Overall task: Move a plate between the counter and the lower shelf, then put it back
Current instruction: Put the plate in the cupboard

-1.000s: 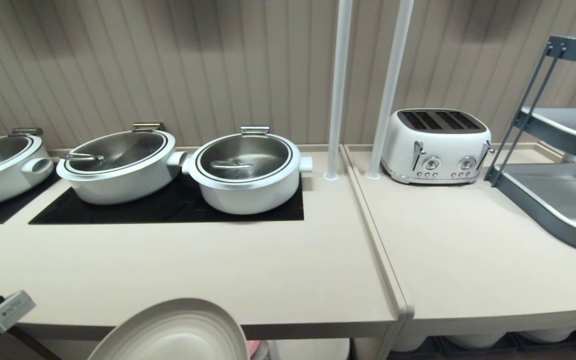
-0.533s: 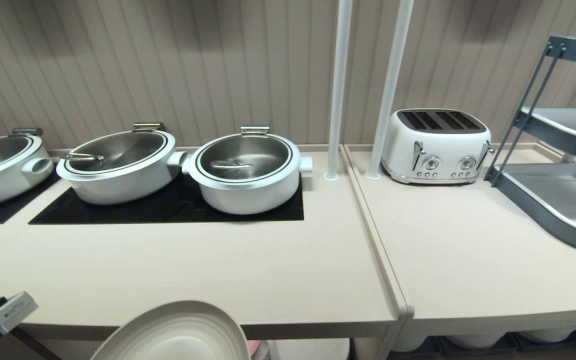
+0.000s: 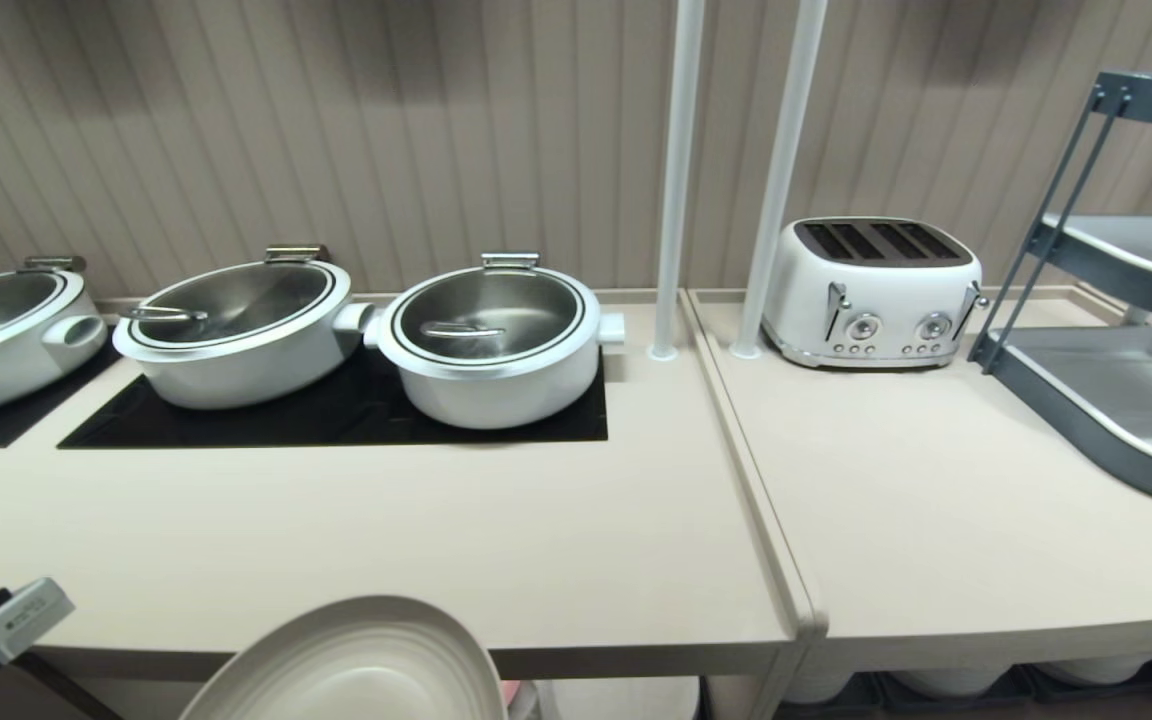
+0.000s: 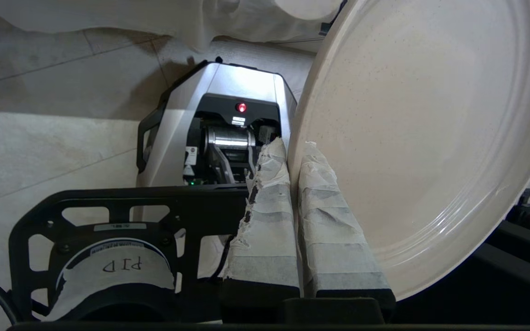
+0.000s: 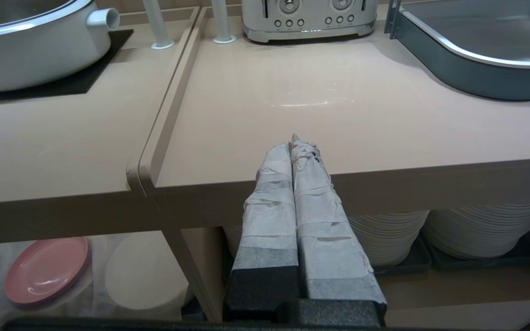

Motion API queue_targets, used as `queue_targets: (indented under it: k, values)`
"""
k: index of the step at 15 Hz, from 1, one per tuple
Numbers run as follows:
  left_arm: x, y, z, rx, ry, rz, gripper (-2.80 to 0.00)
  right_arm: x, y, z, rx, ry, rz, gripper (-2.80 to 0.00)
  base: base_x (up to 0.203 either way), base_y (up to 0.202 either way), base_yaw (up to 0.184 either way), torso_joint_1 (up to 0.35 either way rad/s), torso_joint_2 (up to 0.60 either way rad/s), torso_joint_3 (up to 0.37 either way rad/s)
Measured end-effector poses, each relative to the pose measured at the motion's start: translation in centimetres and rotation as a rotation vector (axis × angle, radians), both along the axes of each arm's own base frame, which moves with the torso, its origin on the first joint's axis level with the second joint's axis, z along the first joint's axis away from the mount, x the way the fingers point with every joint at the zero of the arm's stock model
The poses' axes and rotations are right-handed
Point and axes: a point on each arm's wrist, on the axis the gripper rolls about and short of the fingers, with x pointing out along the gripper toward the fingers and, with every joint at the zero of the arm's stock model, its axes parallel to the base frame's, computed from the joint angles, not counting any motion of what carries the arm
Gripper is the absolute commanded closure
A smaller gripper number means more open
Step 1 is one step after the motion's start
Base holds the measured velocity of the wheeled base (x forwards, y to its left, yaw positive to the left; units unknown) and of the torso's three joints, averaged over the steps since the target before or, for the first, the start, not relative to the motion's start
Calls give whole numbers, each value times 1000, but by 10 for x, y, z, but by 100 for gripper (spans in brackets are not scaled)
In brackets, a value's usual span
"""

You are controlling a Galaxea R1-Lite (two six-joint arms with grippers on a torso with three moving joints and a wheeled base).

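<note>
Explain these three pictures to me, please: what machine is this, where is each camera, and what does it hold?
This is a robot with two arms, each ending in a claw. One picture is taken from its head, looking down at the counter. On it stand three white pots; on the next worktop are a toaster and grey trays. The other two pictures come from cameras on the wrists, behind the taped fingers. The left claw is shut on the rim of the plate, held tilted at the counter's front edge. The right claw is shut and empty, parked in front of the worktop's edge. Below it, stacked white plates and a pink plate sit on shelves.
</note>
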Motion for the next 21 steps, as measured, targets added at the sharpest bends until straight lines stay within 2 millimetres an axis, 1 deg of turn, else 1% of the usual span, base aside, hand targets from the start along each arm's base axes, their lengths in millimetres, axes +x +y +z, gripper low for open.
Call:
queue_targets:
  k: [12, 21]
  values:
    - [-12, 1, -3, 0, 59, 2, 0, 0, 0, 0, 0, 0, 0, 0, 0, 0, 0, 0, 0, 0]
    - [-16, 1, -4, 1, 70, 4, 0, 0, 0, 0, 0, 0, 0, 0, 0, 0, 0, 0, 0, 0]
